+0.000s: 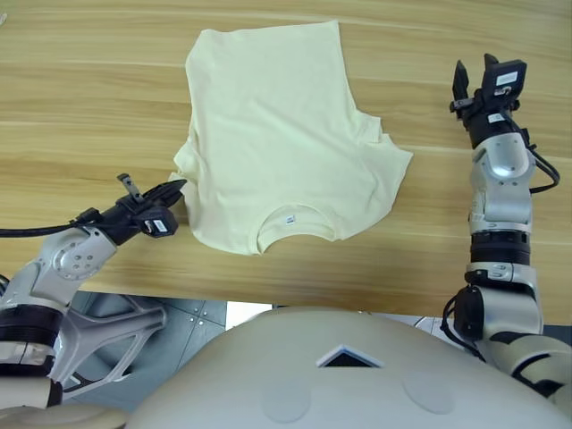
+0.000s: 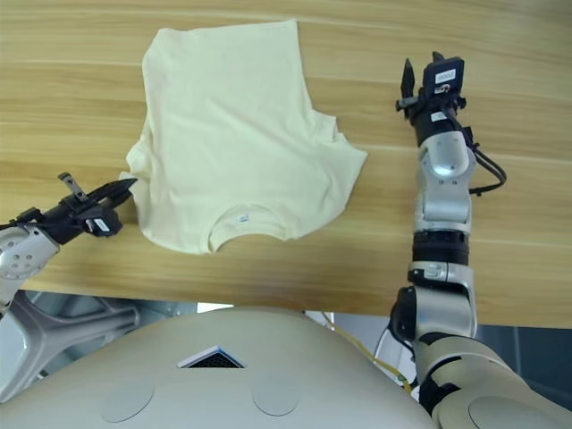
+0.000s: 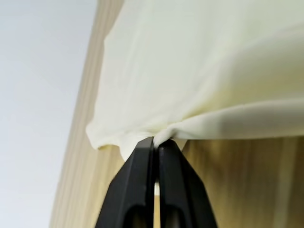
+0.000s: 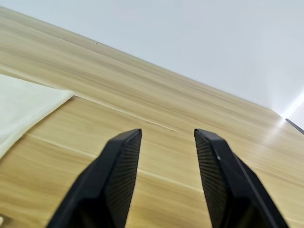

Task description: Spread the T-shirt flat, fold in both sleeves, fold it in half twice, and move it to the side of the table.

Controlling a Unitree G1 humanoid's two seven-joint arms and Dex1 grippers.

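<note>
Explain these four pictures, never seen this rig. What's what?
It is a humanoid robot with two arms, each ending in a two-finger gripper. Two pictures come from the head's stereo camera, looking down over the arms; the other two come from cameras on each wrist. A pale yellow T-shirt lies on a wooden table, collar toward the robot. The left gripper is shut, pinching the shirt's edge. The right gripper is open above bare wood, holding nothing.
</note>
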